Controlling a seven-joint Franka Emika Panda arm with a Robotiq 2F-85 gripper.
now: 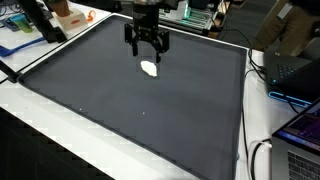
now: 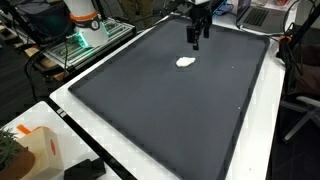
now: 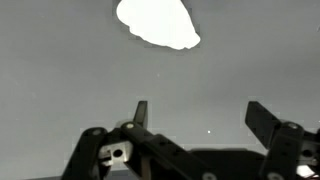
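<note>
Robotics lab, laptops (image 1: 297,72) sitting open beside the table (image 1: 255,110), cables (image 1: 262,150) trailing over its edge, electronics (image 2: 78,42) glowing green behind.

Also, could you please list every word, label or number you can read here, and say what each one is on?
No text can be read in any view.
The white object, the dark mat and the open gripper show no print.
The cardboard box in an exterior view has a small red mark, too blurred to read.
Everything beyond the mat is too small to make out.
</note>
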